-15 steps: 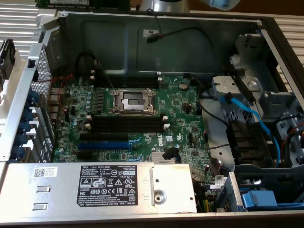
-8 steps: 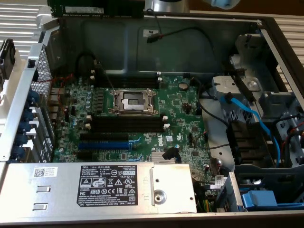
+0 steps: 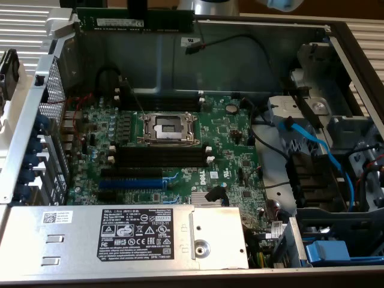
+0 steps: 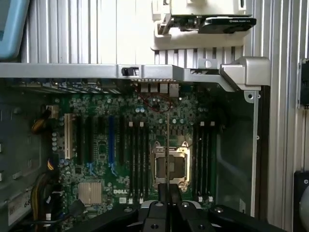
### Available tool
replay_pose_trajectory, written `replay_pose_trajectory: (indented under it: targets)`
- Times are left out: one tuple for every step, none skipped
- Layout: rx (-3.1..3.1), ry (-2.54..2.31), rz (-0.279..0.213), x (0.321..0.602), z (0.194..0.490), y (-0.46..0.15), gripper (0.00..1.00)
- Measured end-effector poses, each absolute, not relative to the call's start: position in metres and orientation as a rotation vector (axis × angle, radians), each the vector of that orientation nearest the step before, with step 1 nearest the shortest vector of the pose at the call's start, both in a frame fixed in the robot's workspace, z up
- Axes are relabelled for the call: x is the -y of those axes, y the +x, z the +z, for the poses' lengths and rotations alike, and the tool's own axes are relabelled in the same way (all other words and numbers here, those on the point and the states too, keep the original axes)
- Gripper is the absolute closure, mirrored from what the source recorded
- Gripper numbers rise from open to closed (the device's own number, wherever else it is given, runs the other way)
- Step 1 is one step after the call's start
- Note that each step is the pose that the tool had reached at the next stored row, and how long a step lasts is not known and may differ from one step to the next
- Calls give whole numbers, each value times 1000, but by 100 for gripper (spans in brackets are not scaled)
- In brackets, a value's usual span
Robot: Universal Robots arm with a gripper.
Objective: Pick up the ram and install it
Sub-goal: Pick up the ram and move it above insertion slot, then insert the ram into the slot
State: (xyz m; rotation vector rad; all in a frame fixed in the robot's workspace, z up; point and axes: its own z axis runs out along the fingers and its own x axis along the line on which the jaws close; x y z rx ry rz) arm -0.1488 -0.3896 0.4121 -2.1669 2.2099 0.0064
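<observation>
Exterior view shows the gripper (image 3: 137,8) grasping the ram (image 3: 114,23) by its upper edge, long axis horizontal.

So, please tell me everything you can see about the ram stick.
The ram is a long, thin, dark-green board with black chips and a pale label. It is held level in the air above the open computer case, standing on its long edge. The gripper is shut on its upper edge; nothing else touches it.
</observation>
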Motion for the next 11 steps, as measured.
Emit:
replay_pose_trajectory:
  targets:
    - [-2214,-2160,4,390,410,-147,88]
    - [-2218,-2154,1,390,408,-145,88]
    - [-2221,-2150,1,390,406,-144,88]
    - [-2224,-2146,0,390,405,-143,88]
    - [-2229,-2139,0,390,402,-141,88]
    - [-2233,-2133,0,391,400,-140,88]
    - [-2233,-2133,0,391,400,-140,88]
    - [-2233,-2133,1,391,400,-140,88]
    - [-2233,-2133,1,391,400,-140,88]
    - [-2233,-2133,1,391,400,-140,88]
    - [-2233,-2133,1,391,400,-140,88]
